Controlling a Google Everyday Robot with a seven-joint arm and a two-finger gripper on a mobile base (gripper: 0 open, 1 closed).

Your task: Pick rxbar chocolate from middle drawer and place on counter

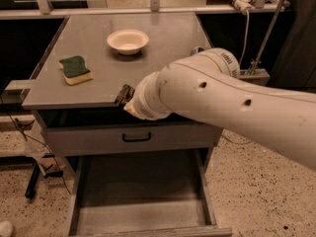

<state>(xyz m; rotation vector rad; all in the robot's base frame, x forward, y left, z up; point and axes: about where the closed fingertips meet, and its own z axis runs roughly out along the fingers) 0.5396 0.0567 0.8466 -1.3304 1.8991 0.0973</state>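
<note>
My gripper (124, 96) is at the front edge of the counter (98, 83), at the end of the big white arm that comes in from the right. Only a small dark piece shows at its tip, and I cannot tell whether that is the rxbar chocolate. No bar shows anywhere else. The middle drawer (143, 191) stands pulled out below, and its grey floor shows nothing on it.
On the counter are a white bowl (128, 41) at the back and a green-and-yellow sponge (75, 69) at the left. A can (197, 49) is almost hidden behind the arm. A closed drawer front with a black handle (136, 137) sits under the counter.
</note>
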